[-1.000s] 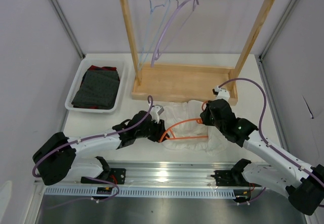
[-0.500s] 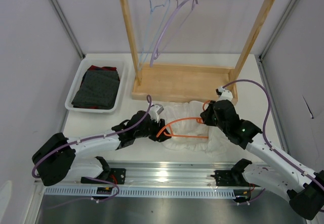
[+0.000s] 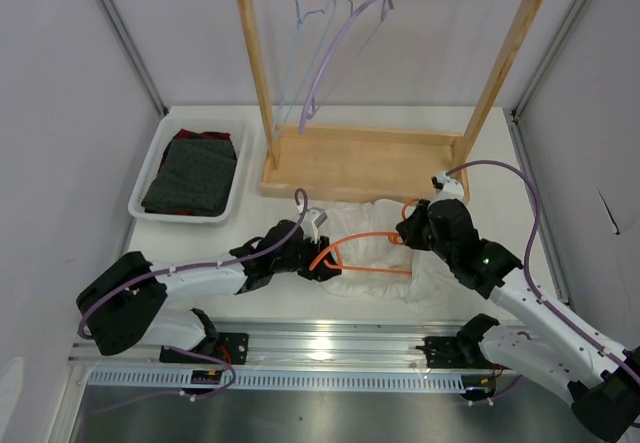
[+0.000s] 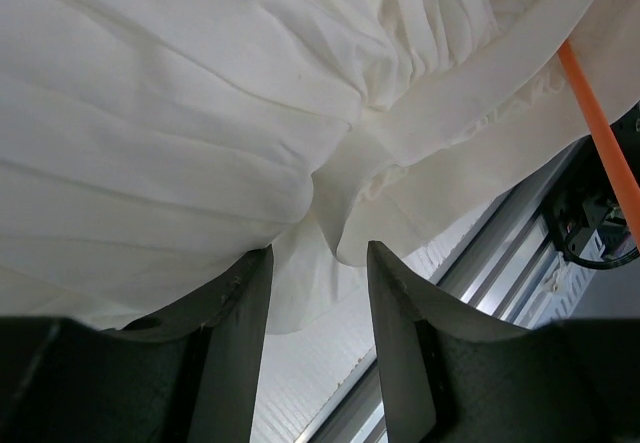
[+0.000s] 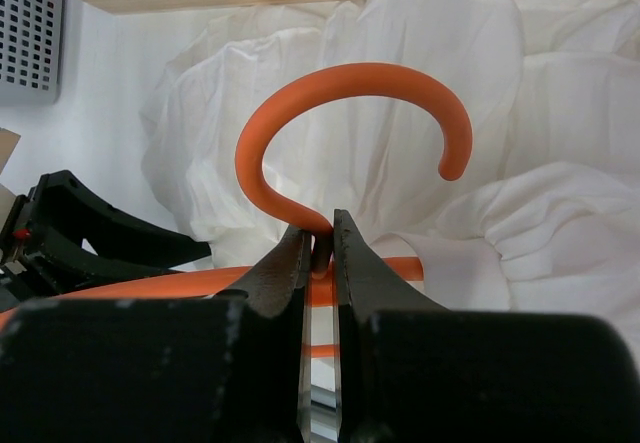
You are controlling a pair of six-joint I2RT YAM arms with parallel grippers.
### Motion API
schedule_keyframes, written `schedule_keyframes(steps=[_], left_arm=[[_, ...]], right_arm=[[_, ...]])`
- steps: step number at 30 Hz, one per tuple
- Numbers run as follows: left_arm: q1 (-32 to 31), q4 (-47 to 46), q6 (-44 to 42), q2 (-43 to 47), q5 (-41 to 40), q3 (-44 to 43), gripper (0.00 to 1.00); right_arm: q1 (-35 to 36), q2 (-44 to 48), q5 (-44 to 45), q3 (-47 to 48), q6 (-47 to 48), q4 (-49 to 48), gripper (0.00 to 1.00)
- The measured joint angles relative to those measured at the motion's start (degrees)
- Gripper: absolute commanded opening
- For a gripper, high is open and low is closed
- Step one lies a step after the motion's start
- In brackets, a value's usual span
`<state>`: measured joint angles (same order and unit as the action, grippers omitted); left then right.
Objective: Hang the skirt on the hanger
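White tabletop [image 3: 500,158], wooden rack [image 3: 360,163] behind. Right hand [image 5: 320,248] is pinched tight on the hanger [image 5: 350,78] just below its hook, pinning it over the skirt [image 5: 560,243]. Left hand [image 4: 318,263] is spread apart, waistband fold right at its fingertips, probably lining up a grab.

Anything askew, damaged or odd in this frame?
Nothing damaged or spilled. The one untidy thing is the skirt, bunched in a crumpled heap on the table with the hanger lying across it. The right gripper pinches the hanger's neck; the left gripper is open at the skirt's edge.
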<state>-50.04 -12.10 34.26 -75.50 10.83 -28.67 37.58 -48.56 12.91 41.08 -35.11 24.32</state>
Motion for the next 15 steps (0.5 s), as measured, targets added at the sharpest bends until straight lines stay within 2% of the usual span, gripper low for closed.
schedule_keyframes(steps=[4, 15], left_arm=[[-0.4, -1.0, 0.5, -1.4, -0.7, -0.3, 0.48], [-4.7, -1.5, 2.4, -4.8, -6.4, -3.4, 0.34]], right_arm=[[-0.4, 0.0, -0.6, 0.0, -0.3, -0.3, 0.00], [-1.0, 0.3, -1.4, -0.5, -0.5, -0.9, 0.00]])
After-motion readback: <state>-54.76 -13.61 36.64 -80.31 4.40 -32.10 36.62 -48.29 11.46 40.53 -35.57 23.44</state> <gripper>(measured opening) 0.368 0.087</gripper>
